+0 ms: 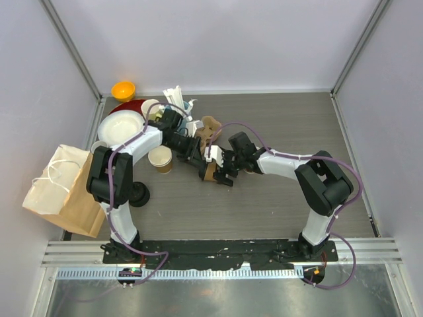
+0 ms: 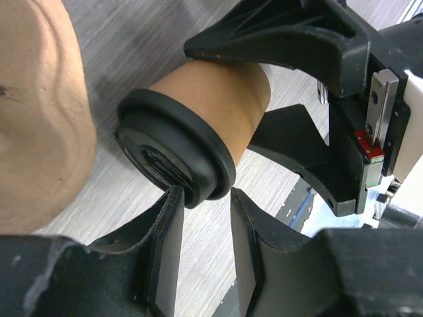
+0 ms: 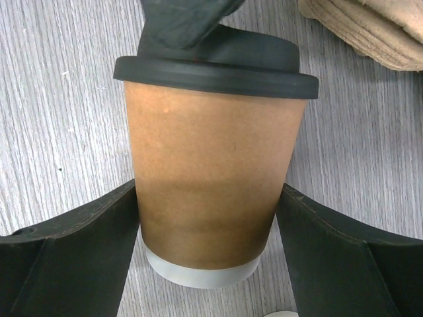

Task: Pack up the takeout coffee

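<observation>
From above, the lidded cup (image 1: 210, 173) is in the middle of the counter (image 1: 264, 218), between the two claws. A second cup (image 1: 160, 158), without a lid, stands just to its left. The paper bag (image 1: 63, 191) is well apart, at the left edge.

In the left wrist view, the left claw (image 2: 203, 198) has its jaws partly apart, and the rim of the black lid (image 2: 175, 155) is at the fingertips. Whether it pinches the rim or only touches it, I cannot tell.

In the right wrist view, the right claw (image 3: 208, 205) is closed on the brown wall of the cup, with one finger (image 3: 86, 251) on each side, low near the base.

The cup is probably light, and its paper wall is soft (a hard squeeze would dent it). The lid may pop off under a pull, so I think the wall just under the lid is the better place to hold.
</observation>
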Robot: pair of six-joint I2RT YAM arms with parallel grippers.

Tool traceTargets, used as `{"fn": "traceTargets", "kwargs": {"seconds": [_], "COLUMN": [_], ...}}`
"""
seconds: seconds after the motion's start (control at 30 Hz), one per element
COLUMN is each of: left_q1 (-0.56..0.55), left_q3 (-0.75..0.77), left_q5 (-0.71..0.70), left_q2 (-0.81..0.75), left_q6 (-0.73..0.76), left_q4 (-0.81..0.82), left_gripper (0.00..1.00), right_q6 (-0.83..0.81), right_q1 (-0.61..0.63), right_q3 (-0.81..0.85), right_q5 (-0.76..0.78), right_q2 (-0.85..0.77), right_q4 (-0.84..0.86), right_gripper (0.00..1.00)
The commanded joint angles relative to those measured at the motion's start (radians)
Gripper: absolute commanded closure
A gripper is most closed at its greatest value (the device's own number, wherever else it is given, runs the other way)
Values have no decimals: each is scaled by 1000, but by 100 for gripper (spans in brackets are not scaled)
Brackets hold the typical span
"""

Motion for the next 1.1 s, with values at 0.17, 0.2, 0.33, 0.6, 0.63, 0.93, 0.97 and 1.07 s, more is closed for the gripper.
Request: {"fn": "traceTargets", "kwargs": {"seconds": [0.17,0.2,0.33,0.6,0.63,0.93,0.97,1.07], "left_q1": [7,7,10,12,12,10,10,12], "left_q3": [-7,-13,-20,-63,-64,-73,-72,-64], "left_q5": [102,109,125,142,144,161,159,165], "left_q2": [17,15,8,-5,2,11,18,25], "left_q6": [79,83,141,148,151,129,132,143], "left_q4": [75,68,-3,8,6,48,44,22], "left_gripper": [69,69,67,67,67,83,84,90], "right_q6": [10,10,10,18,19,29,33,35], "right_q1": [3,3,5,5,5,5,5,3], "right_q3": [-5,-3,-2,-2,-2,-5,-3,-5], "right_q5": [-17,-16,-8,-7,-5,-7,-7,-8], "right_q2": [-52,-51,-52,-51,-51,-51,-49,-51], "right_q4": [47,46,46,47,47,53,52,53], "right_gripper": [16,16,16,16,17,17,17,17]}}
